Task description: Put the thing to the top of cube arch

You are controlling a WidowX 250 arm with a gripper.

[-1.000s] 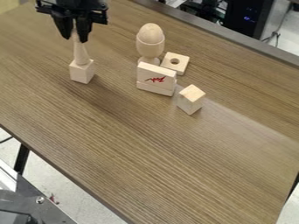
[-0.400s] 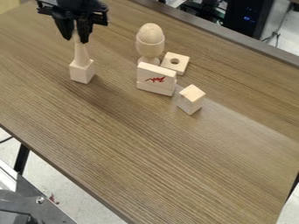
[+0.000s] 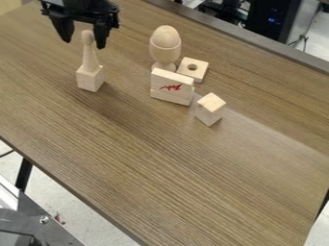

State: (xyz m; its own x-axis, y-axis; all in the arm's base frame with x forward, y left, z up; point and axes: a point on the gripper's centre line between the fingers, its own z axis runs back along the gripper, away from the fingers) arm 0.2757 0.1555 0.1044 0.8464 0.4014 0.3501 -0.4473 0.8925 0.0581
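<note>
Fingers spread wide, the black gripper (image 3: 83, 41) straddles the knobbed tip of 1 smooth, tapering wooden peg (image 3: 89, 54), upright on 1 wooden block (image 3: 91, 78) toward the wood-grained tabletop's (image 3: 160, 158) upper-left corner.

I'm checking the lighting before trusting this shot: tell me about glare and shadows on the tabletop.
Camera view: a pale glare streaks the tabletop from beside the lone right-hand block toward the right edge; camera view: a soft, darker patch, probably shadow, lies left of and below the red-marked block.
</note>
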